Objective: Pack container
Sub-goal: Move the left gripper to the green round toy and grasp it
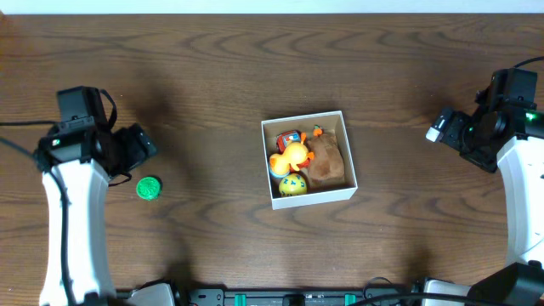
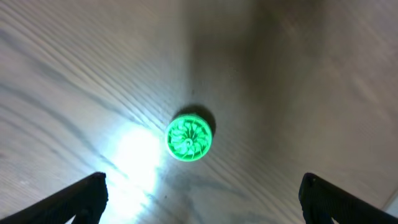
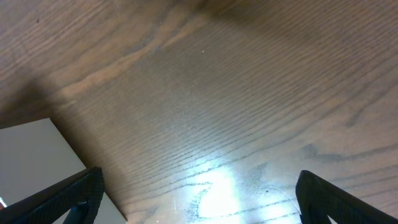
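Observation:
The container [image 1: 340,121] is a square white-walled box with a tan inside, at the table's middle. In it lie a yellow duck [image 1: 294,155], a red toy [image 1: 288,138], a yellow-green ball [image 1: 292,185] and a brown plush [image 1: 326,160]. A small green round toy [image 1: 149,188] lies on the table at the left; it also shows in the left wrist view [image 2: 189,137]. My left gripper [image 2: 199,199] is open and empty, above the table just short of the green toy. My right gripper [image 3: 199,196] is open and empty over bare wood at the far right.
The table is dark brown wood [image 1: 212,76]. The container's white side shows at the lower left of the right wrist view. Both white arms come up from the front edge.

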Robot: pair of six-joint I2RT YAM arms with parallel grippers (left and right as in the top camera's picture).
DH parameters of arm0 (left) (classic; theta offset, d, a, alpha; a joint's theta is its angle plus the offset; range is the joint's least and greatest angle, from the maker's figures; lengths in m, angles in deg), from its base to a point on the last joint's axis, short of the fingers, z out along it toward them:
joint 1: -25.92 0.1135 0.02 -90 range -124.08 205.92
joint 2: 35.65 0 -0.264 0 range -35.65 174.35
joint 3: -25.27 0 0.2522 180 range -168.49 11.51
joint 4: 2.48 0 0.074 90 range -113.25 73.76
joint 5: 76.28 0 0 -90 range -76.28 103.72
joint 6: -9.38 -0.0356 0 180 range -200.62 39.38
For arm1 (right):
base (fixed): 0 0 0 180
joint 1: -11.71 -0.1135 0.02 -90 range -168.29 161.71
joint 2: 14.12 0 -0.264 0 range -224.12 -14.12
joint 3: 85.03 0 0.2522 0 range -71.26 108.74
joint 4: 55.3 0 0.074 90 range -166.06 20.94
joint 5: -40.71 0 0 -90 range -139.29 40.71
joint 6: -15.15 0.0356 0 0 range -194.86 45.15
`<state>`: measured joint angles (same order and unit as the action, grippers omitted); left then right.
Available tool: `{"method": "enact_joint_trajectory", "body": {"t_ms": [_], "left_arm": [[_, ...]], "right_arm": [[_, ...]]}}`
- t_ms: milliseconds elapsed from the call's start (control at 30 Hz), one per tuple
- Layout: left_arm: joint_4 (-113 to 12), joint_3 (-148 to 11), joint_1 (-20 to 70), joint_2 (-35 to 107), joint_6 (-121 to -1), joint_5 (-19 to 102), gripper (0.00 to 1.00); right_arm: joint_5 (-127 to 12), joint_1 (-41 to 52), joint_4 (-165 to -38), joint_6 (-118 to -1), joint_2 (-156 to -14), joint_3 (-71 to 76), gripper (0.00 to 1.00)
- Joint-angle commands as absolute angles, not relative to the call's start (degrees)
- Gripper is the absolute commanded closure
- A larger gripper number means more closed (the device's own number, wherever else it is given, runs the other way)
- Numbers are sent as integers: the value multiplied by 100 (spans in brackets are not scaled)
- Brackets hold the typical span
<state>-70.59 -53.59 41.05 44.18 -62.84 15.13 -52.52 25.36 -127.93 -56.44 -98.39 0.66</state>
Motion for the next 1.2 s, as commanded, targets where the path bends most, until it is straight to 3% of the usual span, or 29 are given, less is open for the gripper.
{"method": "enact_joint_trajectory", "body": {"t_ms": [0,433,800,1167], "left_arm": [[-6784,-5079,4164,4873,-6297,1872,2],[-6279,-4972,4167,6626,-6297,1896,2],[-6248,-4972,4167,7056,-6292,1889,1],[-6417,-4968,4164,7056,-6292,1889,35]], "right_arm": [[-5370,2547,-12800,-5714,-9868,50,1],[-5383,2547,-12802,-5736,-9868,50,1],[-5383,2547,-12802,-5736,-9868,50,1],[-5383,2547,-12802,-5736,-9868,50,1]]}}
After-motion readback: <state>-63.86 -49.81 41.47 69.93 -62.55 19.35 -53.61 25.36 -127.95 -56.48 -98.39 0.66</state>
